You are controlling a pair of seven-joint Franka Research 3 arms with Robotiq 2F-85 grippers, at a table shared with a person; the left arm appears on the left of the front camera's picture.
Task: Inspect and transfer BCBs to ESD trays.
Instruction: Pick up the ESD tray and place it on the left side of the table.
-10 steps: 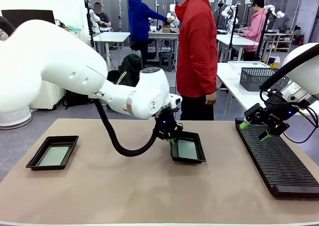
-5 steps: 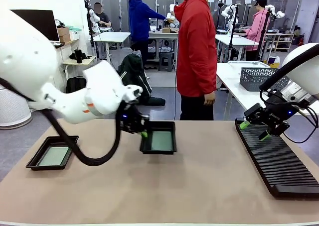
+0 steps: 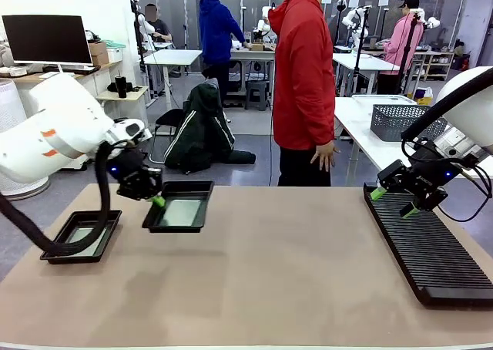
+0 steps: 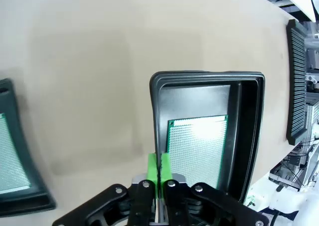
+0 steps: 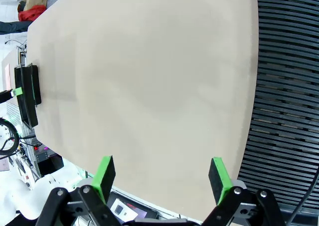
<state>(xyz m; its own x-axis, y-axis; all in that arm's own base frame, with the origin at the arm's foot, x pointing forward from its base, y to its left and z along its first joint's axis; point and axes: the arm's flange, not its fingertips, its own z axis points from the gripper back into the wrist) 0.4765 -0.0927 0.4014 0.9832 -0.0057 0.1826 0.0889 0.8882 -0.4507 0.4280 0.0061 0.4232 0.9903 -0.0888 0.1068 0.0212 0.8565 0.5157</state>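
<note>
**Loaded tray carried across toward its twin**

The left gripper (image 4: pixel 159 173), clamped shut on the near rim of an ESD tray (image 3: pixel 179 211), has swept it from the table's middle to just beside the second tray (image 3: pixel 82 235). A BCB (image 4: pixel 197 146) lies flat inside the carried tray; another board (image 3: pixel 81 238) rests in the second tray. Judging by this, only set-down remains. The right gripper (image 3: pixel 395 200) hovers above the rack, jaws wide and empty. The tan table (image 3: pixel 269 288) is bare between tray and rack; a person in red (image 3: pixel 305 72) stands beyond the tray.
</note>
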